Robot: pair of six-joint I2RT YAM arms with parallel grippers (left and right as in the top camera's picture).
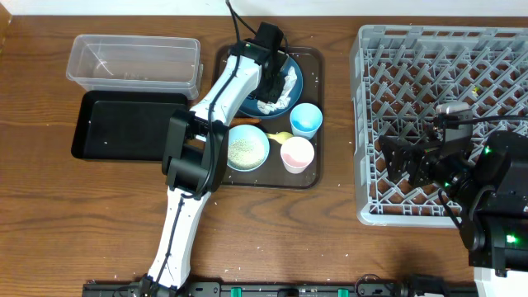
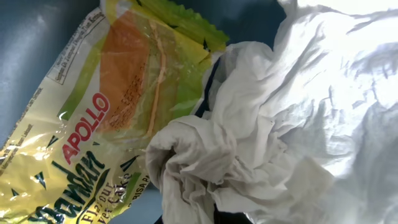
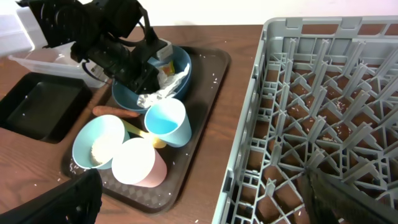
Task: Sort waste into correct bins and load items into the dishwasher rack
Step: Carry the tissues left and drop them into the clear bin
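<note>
My left gripper (image 1: 269, 84) reaches down into the large dark blue bowl (image 1: 294, 73) on the brown tray. It is shut on the crumpled white tissue (image 2: 249, 143), bunched at the bottom edge of the left wrist view. The yellow snack wrapper (image 2: 87, 130) lies flat beside the tissue in the same bowl. An orange carrot (image 3: 115, 113) rests on the tray by the bowl. My right gripper (image 3: 205, 205) hangs open over the near left edge of the grey dishwasher rack (image 1: 445, 49), holding nothing.
On the dark brown tray (image 1: 317, 177) stand a light blue bowl with rice (image 1: 246, 148), a light blue cup (image 1: 305, 120), a pink cup (image 1: 297, 154) and a yellow spoon (image 1: 281, 137). The clear tub (image 1: 136, 62) and black tray (image 1: 124, 124) sit at the left.
</note>
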